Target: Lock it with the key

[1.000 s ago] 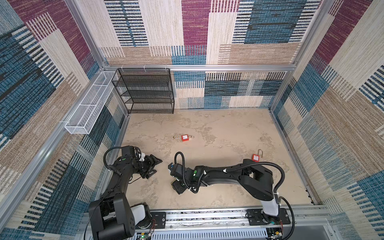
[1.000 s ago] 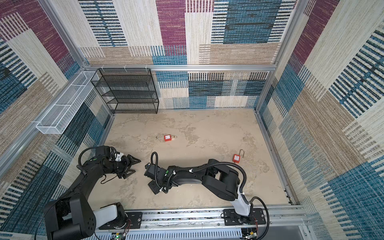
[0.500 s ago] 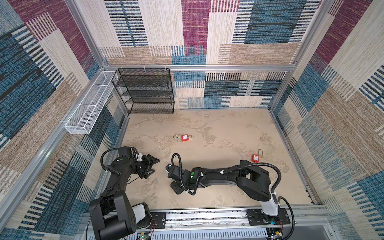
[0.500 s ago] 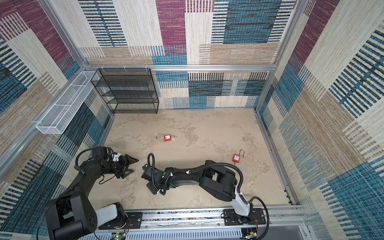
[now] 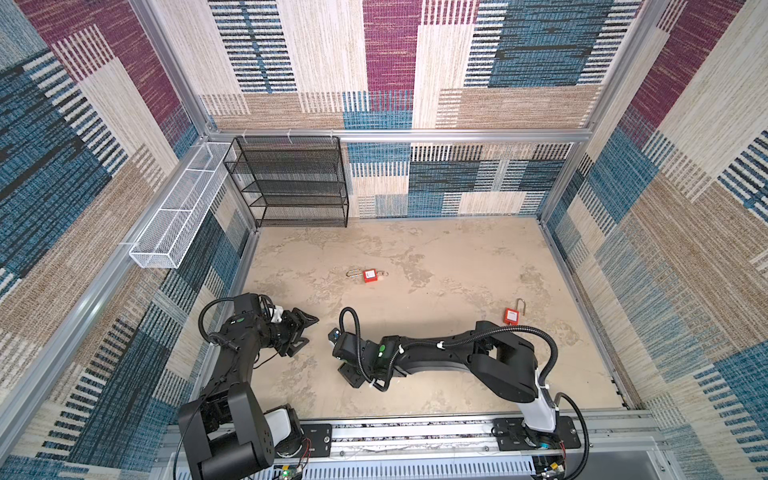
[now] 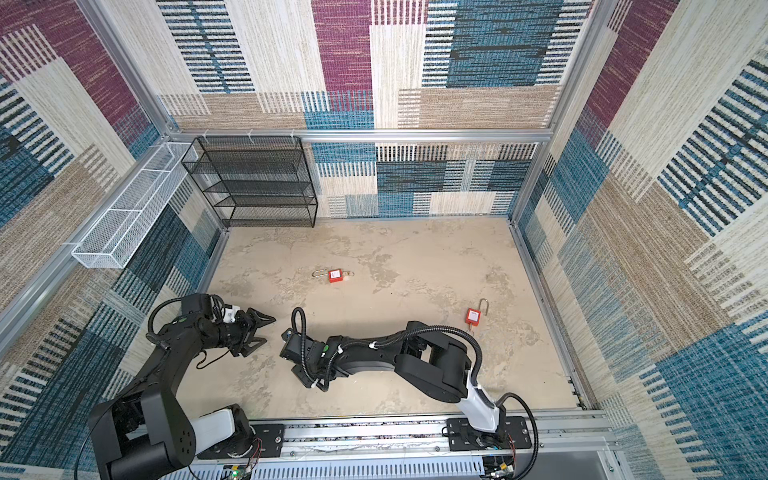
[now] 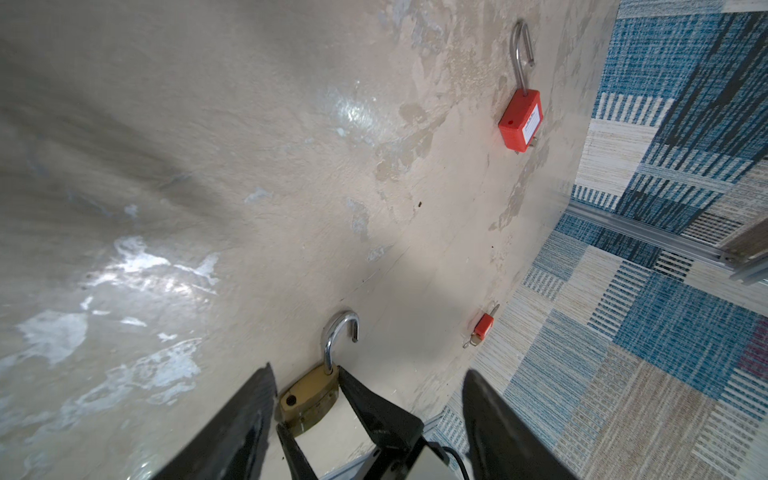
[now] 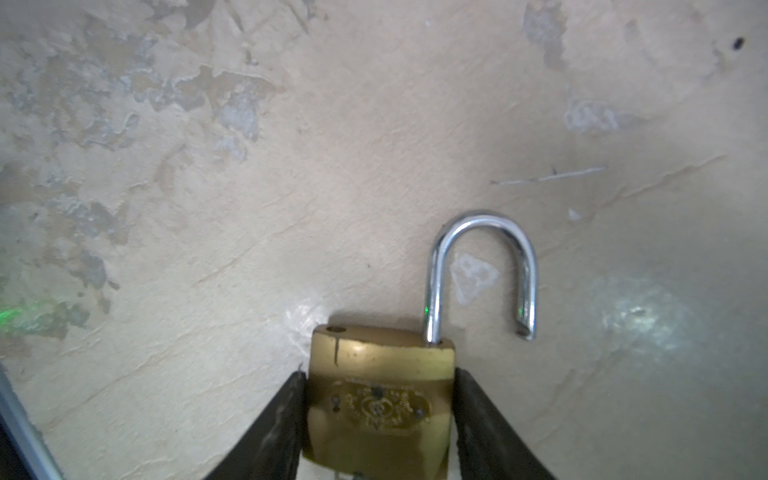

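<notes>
A brass padlock (image 8: 380,374) with its silver shackle (image 8: 482,266) swung open sits between the black fingers of my right gripper (image 8: 380,374), which is shut on its body. In both top views the right gripper (image 5: 348,370) points down near the front middle of the floor and hides the padlock. My left gripper (image 5: 311,331) (image 6: 269,331) stands open and empty just left of it. From the left wrist, the brass padlock (image 7: 307,399) shows ahead of the open left gripper (image 7: 368,372). No key shows plainly on the brass padlock.
Two red padlocks lie on the beige floor: one mid-floor (image 5: 370,275) (image 7: 521,124) with a small metal piece at its base, one towards the right wall (image 5: 512,316) (image 7: 484,326). A black mesh shelf (image 5: 291,183) and a white wire basket (image 5: 178,216) stand at the back left.
My right arm has shifted a little to the left to reach the brass padlock, closer to the left gripper. The left gripper has barely moved and stays open.
</notes>
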`<action>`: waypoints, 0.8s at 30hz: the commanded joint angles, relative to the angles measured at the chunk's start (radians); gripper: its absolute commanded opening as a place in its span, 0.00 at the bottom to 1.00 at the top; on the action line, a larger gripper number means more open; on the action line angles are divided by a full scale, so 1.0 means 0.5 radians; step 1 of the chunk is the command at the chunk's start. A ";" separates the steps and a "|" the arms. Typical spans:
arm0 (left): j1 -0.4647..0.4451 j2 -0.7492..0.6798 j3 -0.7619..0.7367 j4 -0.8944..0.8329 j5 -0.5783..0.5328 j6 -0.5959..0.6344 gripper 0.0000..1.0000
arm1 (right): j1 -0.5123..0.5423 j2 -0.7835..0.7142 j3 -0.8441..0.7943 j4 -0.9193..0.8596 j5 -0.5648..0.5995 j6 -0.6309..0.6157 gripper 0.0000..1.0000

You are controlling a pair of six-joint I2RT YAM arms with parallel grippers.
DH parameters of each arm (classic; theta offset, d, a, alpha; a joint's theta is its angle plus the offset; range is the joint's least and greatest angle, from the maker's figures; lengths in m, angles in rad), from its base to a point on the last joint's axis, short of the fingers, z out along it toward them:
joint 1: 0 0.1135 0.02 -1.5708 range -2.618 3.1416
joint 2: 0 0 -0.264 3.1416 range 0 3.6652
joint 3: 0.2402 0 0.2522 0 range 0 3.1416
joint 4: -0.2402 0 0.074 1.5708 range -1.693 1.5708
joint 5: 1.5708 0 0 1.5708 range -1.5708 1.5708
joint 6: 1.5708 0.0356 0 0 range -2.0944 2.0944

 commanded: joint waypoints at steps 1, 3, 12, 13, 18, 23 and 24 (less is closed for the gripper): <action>0.001 0.000 -0.001 0.019 0.045 0.036 0.72 | 0.001 0.021 -0.015 -0.107 0.001 0.004 0.57; 0.004 0.000 -0.001 0.025 0.049 0.038 0.72 | 0.001 0.011 -0.037 -0.095 0.001 0.004 0.50; 0.006 0.001 -0.030 0.084 0.088 0.009 0.72 | -0.005 -0.059 -0.044 -0.081 -0.036 0.038 0.44; 0.006 0.001 -0.030 0.093 0.102 0.003 0.72 | -0.006 -0.062 -0.032 -0.090 -0.031 0.039 0.44; 0.006 -0.023 -0.068 0.166 0.141 -0.042 0.72 | -0.037 -0.107 -0.037 -0.101 0.025 0.031 0.42; 0.006 -0.053 -0.069 0.174 0.182 -0.043 0.71 | -0.121 -0.201 -0.063 -0.111 -0.018 0.049 0.42; 0.002 -0.088 -0.075 0.182 0.174 -0.049 0.71 | -0.152 -0.235 -0.070 -0.102 -0.036 0.051 0.41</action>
